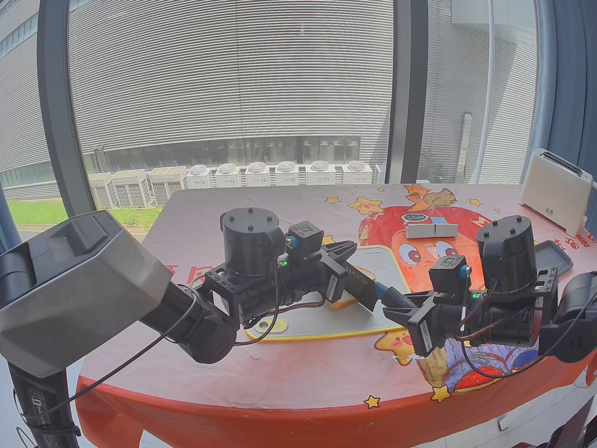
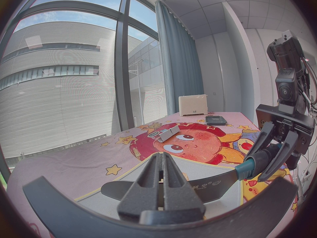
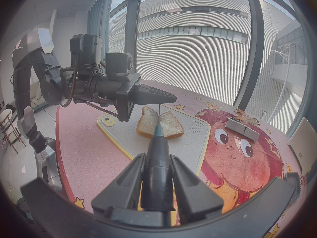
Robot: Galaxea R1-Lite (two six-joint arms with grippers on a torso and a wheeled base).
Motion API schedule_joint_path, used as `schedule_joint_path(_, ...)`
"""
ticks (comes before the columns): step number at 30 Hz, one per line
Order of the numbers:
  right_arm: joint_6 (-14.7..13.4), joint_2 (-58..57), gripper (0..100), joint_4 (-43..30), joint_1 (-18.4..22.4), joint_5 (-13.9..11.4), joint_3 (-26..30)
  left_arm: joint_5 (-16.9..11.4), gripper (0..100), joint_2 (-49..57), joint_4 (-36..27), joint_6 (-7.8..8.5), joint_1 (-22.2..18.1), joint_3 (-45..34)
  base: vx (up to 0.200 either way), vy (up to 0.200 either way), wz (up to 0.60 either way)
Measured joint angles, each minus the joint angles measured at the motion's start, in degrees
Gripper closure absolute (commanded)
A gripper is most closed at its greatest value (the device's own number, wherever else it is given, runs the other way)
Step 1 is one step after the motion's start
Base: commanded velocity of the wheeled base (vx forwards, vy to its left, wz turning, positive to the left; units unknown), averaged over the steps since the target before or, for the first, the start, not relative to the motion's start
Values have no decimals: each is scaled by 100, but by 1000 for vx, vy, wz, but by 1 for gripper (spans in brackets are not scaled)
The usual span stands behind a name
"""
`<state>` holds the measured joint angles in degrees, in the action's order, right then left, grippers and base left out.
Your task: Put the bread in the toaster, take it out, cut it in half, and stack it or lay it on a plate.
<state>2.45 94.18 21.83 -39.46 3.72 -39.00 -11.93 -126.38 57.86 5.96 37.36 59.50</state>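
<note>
Head view, from left to right: two arms reach in over one rectangular table (image 1: pixel 205 368) with a cartoon cloth. The left gripper (image 1: pixel 345 253) hangs above the single cutting board (image 1: pixel 323 326), its two fingers (image 2: pixel 150 182) pressed together with nothing between them. Just below its tip lies one slice of bread (image 1: pixel 341 304), flat on the board. One knife (image 1: pixel 362 289) crosses the middle of the slice; seen from the right wrist, its blade stands on edge at the centre of the bread (image 3: pixel 171 127). Whether the slice is cut through cannot be told. The right gripper (image 1: pixel 398 306) is clamped on the knife's dark handle, one finger on each side.

Farther back, on the cartoon face, rests one grey block (image 1: pixel 431 229), well apart from the board. Beyond the right arm sits one dark tray (image 1: pixel 556 256), and behind it, near the table's right edge, one white toaster (image 1: pixel 555 189) stands upright.
</note>
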Motion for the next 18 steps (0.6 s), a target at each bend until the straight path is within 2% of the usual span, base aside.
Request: schedule_joint_path(18,0,44,100,2,16,7,0,-2,100,-176,178,-2,0,-2,0,0,0)
